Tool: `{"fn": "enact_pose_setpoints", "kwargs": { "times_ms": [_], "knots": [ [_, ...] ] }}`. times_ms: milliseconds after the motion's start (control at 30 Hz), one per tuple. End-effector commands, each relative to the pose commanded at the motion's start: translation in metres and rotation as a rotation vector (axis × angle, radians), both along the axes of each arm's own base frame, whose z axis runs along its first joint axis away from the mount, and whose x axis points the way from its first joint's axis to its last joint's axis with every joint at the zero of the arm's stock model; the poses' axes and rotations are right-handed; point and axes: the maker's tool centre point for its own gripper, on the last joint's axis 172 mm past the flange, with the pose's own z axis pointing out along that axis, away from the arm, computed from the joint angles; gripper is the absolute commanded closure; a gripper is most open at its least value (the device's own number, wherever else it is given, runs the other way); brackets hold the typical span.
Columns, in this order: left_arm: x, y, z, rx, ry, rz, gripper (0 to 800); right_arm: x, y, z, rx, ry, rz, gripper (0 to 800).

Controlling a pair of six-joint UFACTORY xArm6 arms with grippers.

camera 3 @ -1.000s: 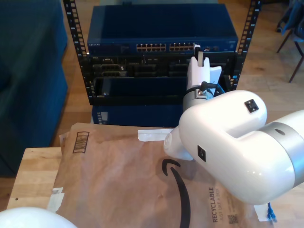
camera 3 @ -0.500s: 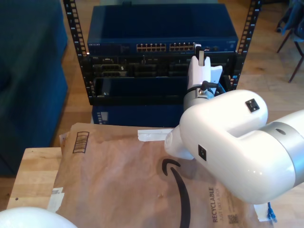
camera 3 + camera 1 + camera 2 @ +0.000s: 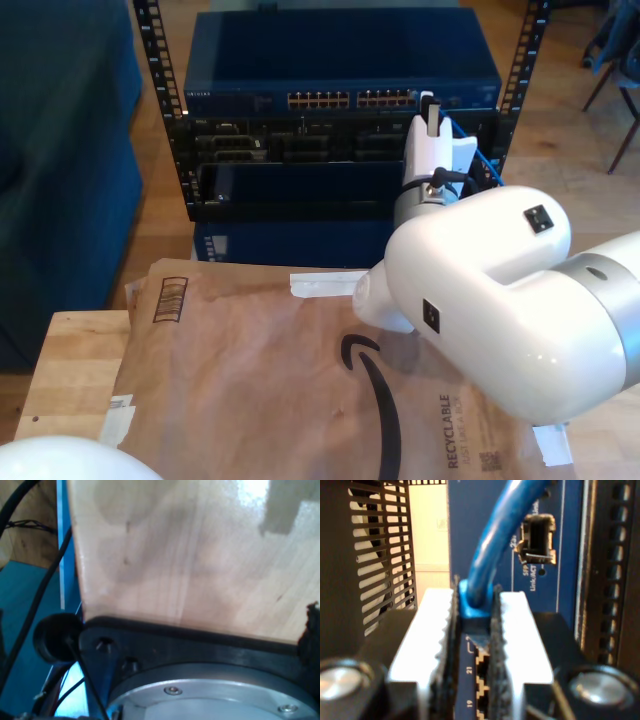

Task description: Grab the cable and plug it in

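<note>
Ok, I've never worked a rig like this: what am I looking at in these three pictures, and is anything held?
Two white robot arms, each ending in a pincer with its own camera. The exterior view looks over a table covered by a brown paper mailer toward a rack holding a blue network switch. The second wrist view looks along my second pincer, shut on the blue cable just in front of the switch's ports; in the exterior view it is the arm reaching to the rack. The first wrist view looks at a wooden surface, with a metal and black mount below it.
</note>
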Motion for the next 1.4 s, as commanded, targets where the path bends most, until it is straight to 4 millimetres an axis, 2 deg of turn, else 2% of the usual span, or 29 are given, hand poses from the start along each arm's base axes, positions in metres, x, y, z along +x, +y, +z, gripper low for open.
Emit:
{"fn": "enact_pose_setpoints", "kwargs": {
  "times_ms": [467, 667, 900, 1067, 1267, 1400],
  "knots": [
    [0.000, 0.000, 0.000, -0.002, 0.000, 0.000, 0, 0.003, 0.007, 0.009, 0.007, -0.015, 0.006, 800],
    [0.000, -0.001, -0.001, -0.003, 0.000, 0.000, 0, 0.001, 0.008, 0.005, 0.005, -0.006, 0.008, 800],
    [0.000, 0.000, 0.000, -0.002, 0.000, 0.000, 0, -0.002, 0.020, 0.003, 0.004, -0.004, 0.026, 800],
    [0.000, 0.000, 0.000, -0.002, 0.000, 0.000, 0, -0.001, 0.020, 0.003, 0.003, -0.003, 0.027, 800],
    [0.000, 0.000, 0.000, -0.002, 0.000, 0.000, 0, 0.000, 0.018, -0.010, -0.004, 0.015, 0.024, 800],
    [0.000, 0.000, 0.000, -0.002, 0.000, 0.000, 0, -0.001, 0.016, -0.010, -0.006, 0.010, 0.019, 800]
  ]
}}
